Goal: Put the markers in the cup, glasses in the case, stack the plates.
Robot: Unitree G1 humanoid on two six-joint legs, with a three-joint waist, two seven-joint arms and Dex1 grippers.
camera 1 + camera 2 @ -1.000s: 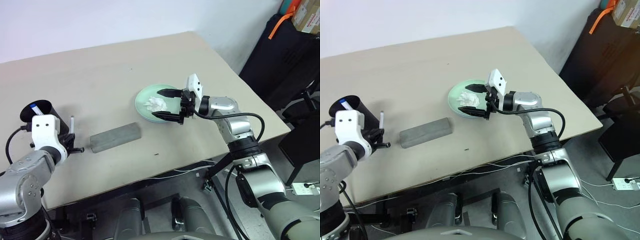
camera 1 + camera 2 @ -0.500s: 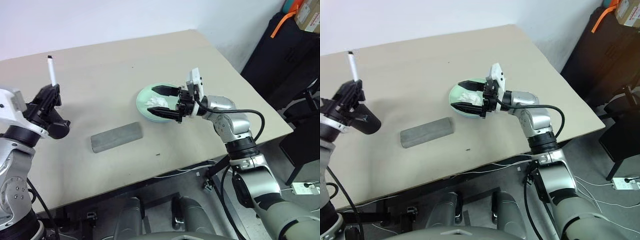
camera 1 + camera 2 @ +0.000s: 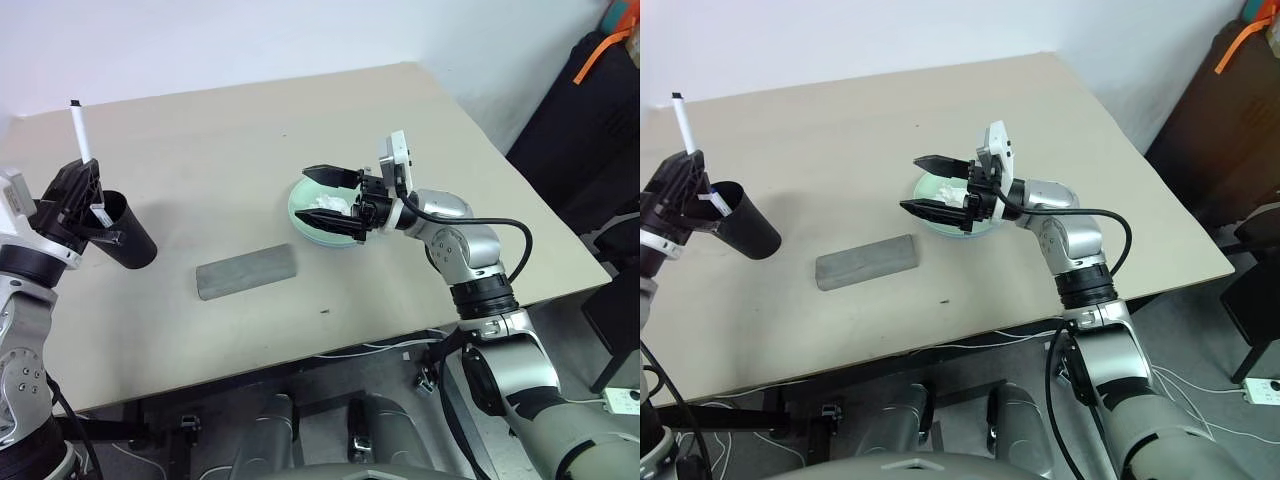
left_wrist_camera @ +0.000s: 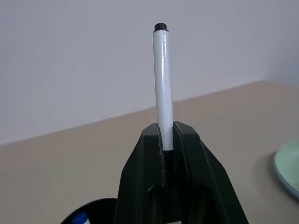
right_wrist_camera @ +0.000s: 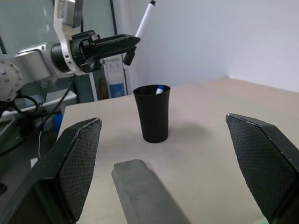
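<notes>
Beige laminate table (image 3: 220, 130): bears all items.
Grey rectangular case (image 3: 246, 273): lid shut, mid-table.
Mint-green round plate (image 3: 312, 226): right gripper (image 3: 337, 205) hovers over it, fingers spread wide, empty, aimed sideways.
Black tapered cup (image 3: 128, 232): blue-capped marker (image 5: 160, 89) inside.
White-barrelled, black-capped marker (image 3: 79, 132): clamped upright in raised left gripper (image 3: 78, 190), presumably poised for dropping in.

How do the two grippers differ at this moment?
The left gripper is shut on the black-capped marker, which sticks up past its fingertips; the right gripper is open and holds nothing. The left one is raised beside the cup; the right one hangs over the mint green plate. Both have two black fingers.
</notes>
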